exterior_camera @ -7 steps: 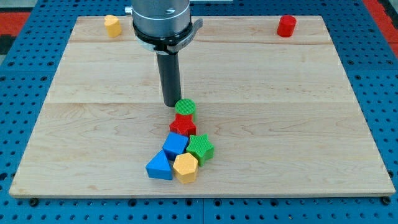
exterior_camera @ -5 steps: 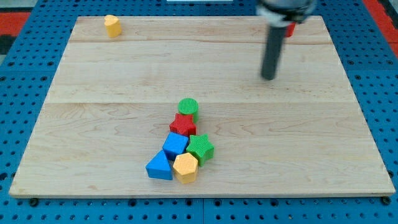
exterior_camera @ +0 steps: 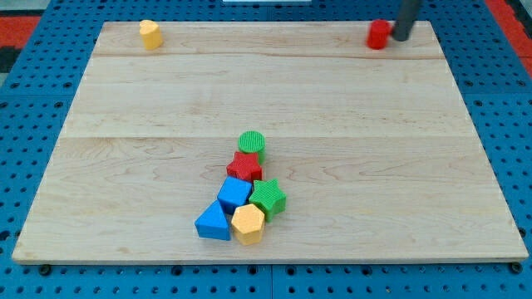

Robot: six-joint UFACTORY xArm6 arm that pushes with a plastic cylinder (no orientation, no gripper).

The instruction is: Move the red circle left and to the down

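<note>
Touching nothing that can be made out for certain, my tip (exterior_camera: pixel 401 38) sits at the view's top right, just beside the red circle (exterior_camera: pixel 380 34) on its right side; whether the two are in contact cannot be told. Only the rod's lower part shows, and it holds nothing.

Nearest the view's bottom, a cluster sits near the middle of the board (exterior_camera: pixel 125 166): a blue triangle (exterior_camera: pixel 214 223) and a yellow hexagon (exterior_camera: pixel 248 223) side by side, touching. Just behind them are a blue cube (exterior_camera: pixel 234 194) and a green star (exterior_camera: pixel 268 198). Next up comes a red star (exterior_camera: pixel 244 167), then a green circle (exterior_camera: pixel 251 144) at the cluster's far end.

Well apart, along the far edge, a yellow block (exterior_camera: pixel 150 33) stands at the top left, and the red circle stands at the top right.
</note>
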